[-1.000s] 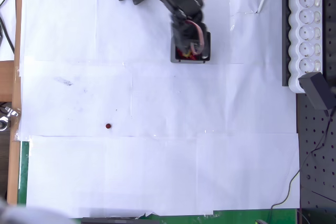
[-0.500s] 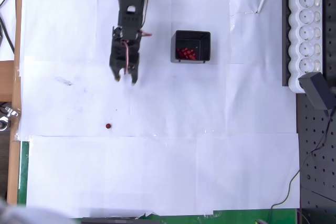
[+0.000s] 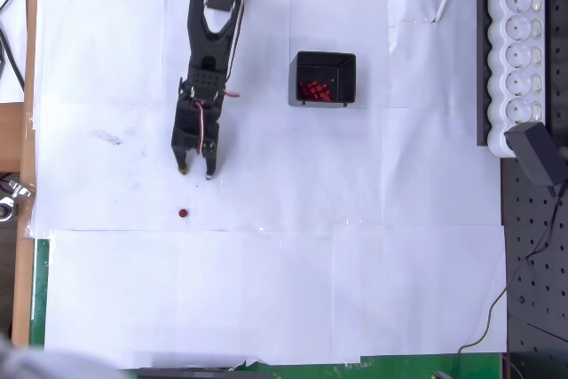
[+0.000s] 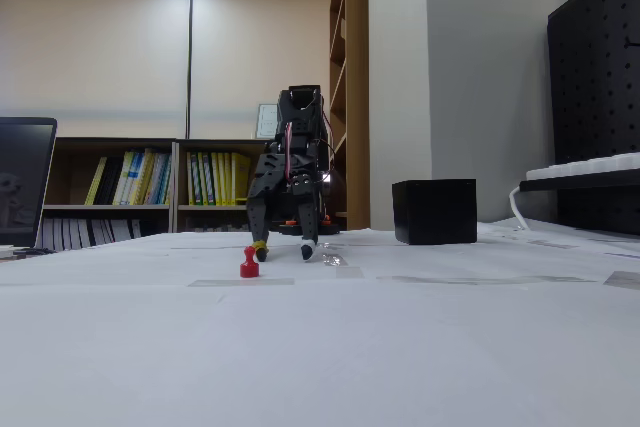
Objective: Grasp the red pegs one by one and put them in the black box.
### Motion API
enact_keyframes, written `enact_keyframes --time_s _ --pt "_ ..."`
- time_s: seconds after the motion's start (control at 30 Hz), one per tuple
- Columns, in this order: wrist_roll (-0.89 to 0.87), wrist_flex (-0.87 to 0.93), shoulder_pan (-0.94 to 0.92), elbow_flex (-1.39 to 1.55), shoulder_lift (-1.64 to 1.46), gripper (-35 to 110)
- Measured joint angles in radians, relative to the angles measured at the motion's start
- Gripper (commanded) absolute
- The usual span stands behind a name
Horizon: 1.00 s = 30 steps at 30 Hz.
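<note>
One red peg [image 3: 183, 214] stands alone on the paper-covered worktop [image 3: 266, 290], just ahead of the jaws and apart from them. The jaws stand spread and empty, tips low over the paper. The black box [image 3: 325, 78], off to the jaws' side in the overhead view, holds the other red pegs [image 3: 314, 90].

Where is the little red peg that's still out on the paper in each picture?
Overhead view: the loose red peg sits on the white paper, lower left of centre, just below the open hand.
Fixed view: the same peg stands on the table left of centre, just in front of the hand.
Shared landmark: the black box, off to the right in both.
</note>
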State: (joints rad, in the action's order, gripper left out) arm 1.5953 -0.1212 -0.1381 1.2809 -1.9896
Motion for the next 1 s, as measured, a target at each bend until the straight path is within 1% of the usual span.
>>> enact_keyframes --time_s 0.2,0.8,1.0 --pt "-0.02 -0.097 0.0 0.103 -0.118 18" --pt "-0.04 -0.104 -0.026 0.39 -0.327 18" --pt "-0.04 -0.104 -0.026 0.425 -0.357 18"
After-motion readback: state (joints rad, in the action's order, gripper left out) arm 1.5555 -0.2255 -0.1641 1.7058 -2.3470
